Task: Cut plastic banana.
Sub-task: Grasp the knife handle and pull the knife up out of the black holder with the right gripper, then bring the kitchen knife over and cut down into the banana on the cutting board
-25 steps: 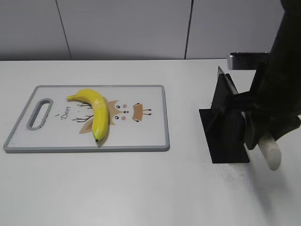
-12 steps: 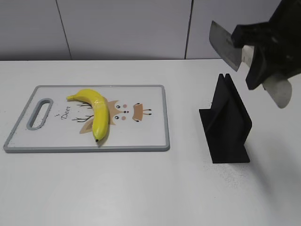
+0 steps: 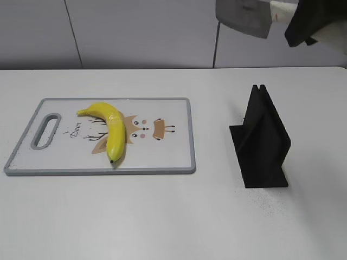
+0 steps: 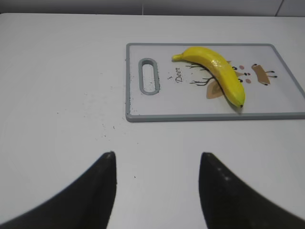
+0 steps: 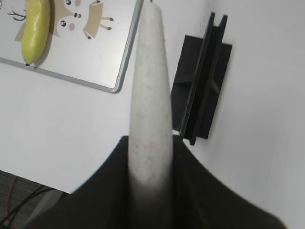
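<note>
The yellow plastic banana [image 3: 110,129] lies on the white cutting board [image 3: 168,157], about at its middle; it also shows in the left wrist view [image 4: 217,74] and the right wrist view [image 5: 35,26]. My right gripper [image 3: 301,19] is shut on the white handle [image 5: 151,105] of a knife and holds it high above the table at the top right; its grey blade [image 3: 244,16] points left. My left gripper [image 4: 157,160] is open and empty over bare table, near the board's handle end.
A black knife stand [image 3: 263,141] stands empty on the table right of the board, also in the right wrist view [image 5: 202,76]. The board has a grey rim and a handle slot [image 3: 46,130] at its left end.
My right gripper has lifted the knife out of the black stand and raised it up and a little left to the top of the exterior view. The banana has not moved.
</note>
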You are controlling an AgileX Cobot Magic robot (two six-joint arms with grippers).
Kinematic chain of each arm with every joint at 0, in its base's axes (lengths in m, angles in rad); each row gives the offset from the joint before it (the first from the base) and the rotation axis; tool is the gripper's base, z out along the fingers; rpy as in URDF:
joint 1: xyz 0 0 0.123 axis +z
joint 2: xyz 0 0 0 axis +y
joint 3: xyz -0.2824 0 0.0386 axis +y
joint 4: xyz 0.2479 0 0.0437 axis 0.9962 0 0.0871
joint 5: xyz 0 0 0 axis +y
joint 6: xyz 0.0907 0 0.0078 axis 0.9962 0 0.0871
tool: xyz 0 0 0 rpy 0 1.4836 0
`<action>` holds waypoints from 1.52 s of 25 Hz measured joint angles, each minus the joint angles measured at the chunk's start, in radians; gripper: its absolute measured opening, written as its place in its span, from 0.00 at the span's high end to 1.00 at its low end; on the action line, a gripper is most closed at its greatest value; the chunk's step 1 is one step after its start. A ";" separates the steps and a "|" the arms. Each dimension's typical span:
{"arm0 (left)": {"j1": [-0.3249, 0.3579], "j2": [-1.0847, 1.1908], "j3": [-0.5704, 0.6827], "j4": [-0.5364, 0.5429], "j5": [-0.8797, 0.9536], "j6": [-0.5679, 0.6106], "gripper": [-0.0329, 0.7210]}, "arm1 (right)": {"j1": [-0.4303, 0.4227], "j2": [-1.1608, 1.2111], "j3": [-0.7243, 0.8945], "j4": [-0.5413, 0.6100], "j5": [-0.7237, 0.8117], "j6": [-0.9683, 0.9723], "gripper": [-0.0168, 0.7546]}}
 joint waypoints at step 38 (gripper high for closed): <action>-0.040 1.502 -1.044 -0.415 0.138 1.263 0.27 | 0.000 0.570 -0.521 0.375 -0.002 -1.457 0.77</action>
